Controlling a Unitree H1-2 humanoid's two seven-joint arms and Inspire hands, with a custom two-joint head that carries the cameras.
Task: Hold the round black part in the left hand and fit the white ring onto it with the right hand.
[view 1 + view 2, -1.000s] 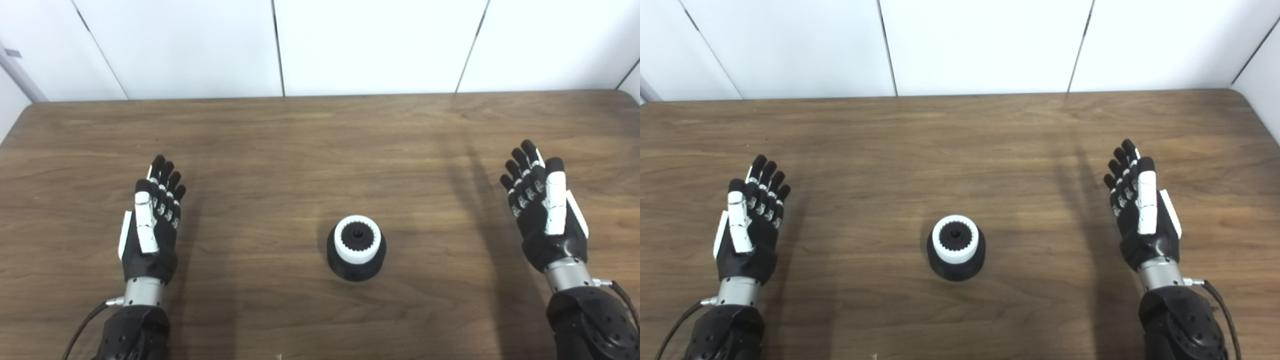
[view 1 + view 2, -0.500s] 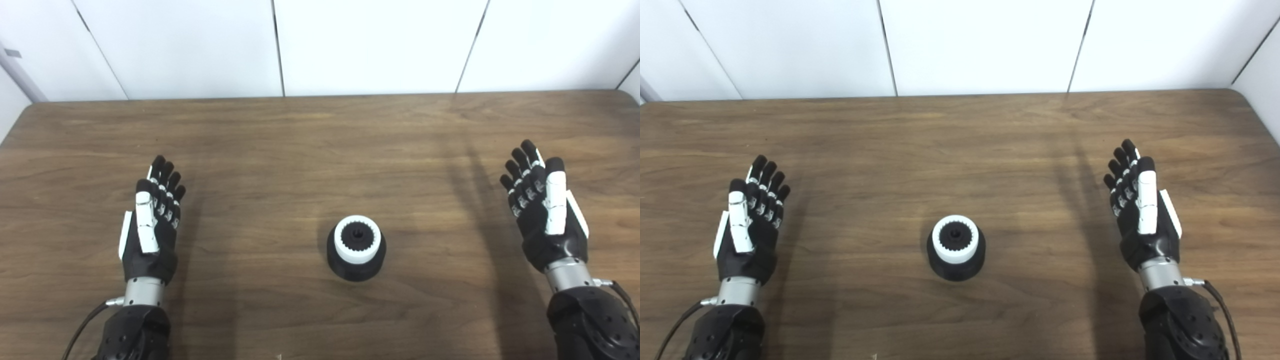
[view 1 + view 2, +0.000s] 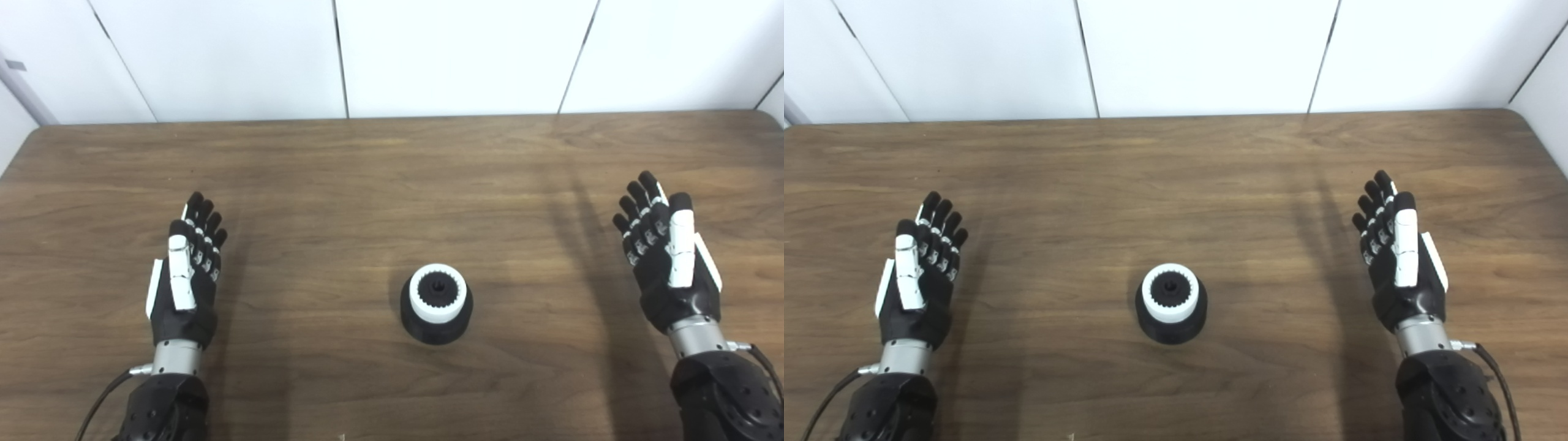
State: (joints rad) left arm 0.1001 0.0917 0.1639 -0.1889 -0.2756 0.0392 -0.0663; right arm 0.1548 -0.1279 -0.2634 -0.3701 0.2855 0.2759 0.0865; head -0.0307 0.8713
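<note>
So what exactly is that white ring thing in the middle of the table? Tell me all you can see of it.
The white ring is a short round collar, plastic-looking, with small teeth around its inner edge. It sits level on top of the round black part, whose dark centre shows through its hole. The pair stands on the wooden table, midway between the two hands; neither touches it.

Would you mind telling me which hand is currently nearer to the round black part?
Roughly level, the right perhaps marginally nearer. The left hand is open to the left of the round black part; the right hand is open to its right. Neither touches it.
</note>
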